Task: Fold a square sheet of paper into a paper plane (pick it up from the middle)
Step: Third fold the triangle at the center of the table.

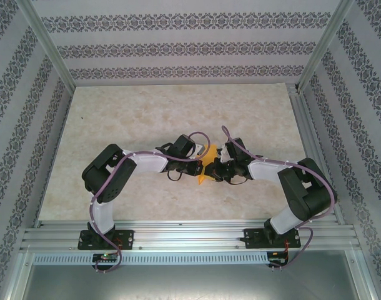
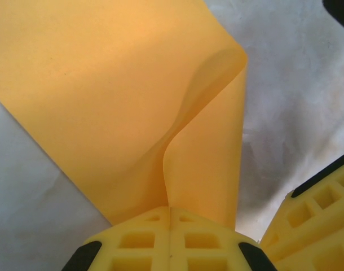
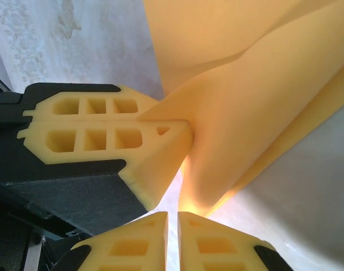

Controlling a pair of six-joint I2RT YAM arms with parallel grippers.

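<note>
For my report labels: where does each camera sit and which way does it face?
Top external: above, behind the bases, looking down at the table; both arms show.
Left wrist: on the left arm, facing along the left gripper, which clamps the square sheet of paper.
Right wrist: on the right arm, facing past the right gripper to that sheet.
Both wrist views show the sheet and left gripper.
</note>
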